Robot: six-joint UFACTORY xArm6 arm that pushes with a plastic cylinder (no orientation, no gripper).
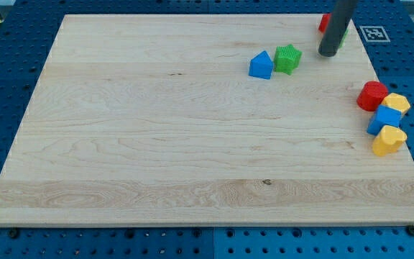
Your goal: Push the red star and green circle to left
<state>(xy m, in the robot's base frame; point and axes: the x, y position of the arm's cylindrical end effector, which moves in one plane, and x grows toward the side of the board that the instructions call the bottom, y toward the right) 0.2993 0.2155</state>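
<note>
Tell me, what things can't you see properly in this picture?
- Red block, camera view: mostly hidden behind the rod, shape unclear.
- Green block, camera view: just a sliver beside the rod above my tip, shape unclear.
- The rod's upper part: cut off by the view's top edge.

rod coming down at the view's top right

my tip (330, 53) is resting at board height near the top right corner, the dark rod leaning slightly rightward as it is rising out of the view's top edge.
</note>
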